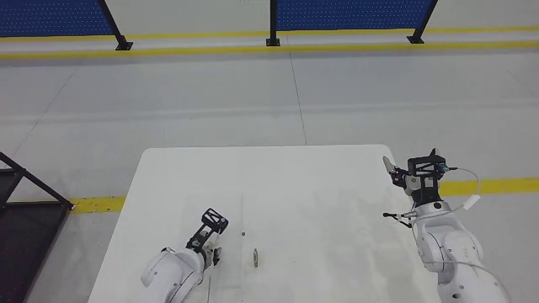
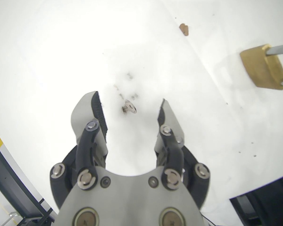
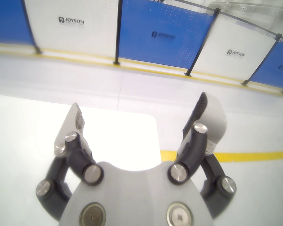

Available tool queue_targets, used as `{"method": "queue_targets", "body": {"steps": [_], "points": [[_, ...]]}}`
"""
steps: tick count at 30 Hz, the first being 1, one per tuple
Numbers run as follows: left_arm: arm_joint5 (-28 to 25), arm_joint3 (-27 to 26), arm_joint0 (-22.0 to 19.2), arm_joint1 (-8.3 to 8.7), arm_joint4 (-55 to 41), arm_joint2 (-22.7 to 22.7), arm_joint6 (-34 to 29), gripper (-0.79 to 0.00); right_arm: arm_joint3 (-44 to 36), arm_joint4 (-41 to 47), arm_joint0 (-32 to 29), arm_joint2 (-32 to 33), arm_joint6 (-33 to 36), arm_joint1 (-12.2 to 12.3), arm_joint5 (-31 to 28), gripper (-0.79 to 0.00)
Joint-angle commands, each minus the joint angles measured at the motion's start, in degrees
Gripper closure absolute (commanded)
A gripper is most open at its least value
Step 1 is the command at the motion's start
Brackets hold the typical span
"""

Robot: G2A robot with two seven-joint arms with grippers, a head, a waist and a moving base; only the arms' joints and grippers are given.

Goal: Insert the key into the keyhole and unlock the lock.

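So, top view: left pincer (image 1: 215, 219) low over tabletop (image 1: 320, 194), lock (image 1: 253, 258) near; right pincer (image 1: 408, 168) by right edge. L wrist: open wide, key (image 2: 130, 107) flat between tips, ungripped. R wrist: open, empty. Est.: nothing done; grasp, insert, turn remain.

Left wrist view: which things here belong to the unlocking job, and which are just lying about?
For the job:
key, on the table by the open left gripper
brass padlock, apart from the key, untouched

Just lying about:
small brown scrap
dark specks near the key
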Motion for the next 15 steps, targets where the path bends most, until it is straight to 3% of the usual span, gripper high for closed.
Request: {"method": "queue_targets", "body": {"steps": [1,5,10,15], "points": [[0.81,0.55,-0.54,-0.12,0.60,0.69,0.36,-0.379,0.00,0.00,0.00,0.00,0.00,0.00,0.00,-0.785],[2.36,1.14,-0.93,-0.30,1.68,1.59,0.59,-0.277,0.00,0.00,0.00,0.00,0.00,0.00,0.00,-0.785],[2.88,1.53,-1.13,-0.38,2.15,1.89,0.28,-0.234,0.00,0.00,0.00,0.00,0.00,0.00,0.00,-0.785],[3.26,1.14,-0.77,-0.38,2.43,1.79,-0.13,-0.256,0.00,0.00,0.00,0.00,0.00,0.00,0.00,-0.785]]}}
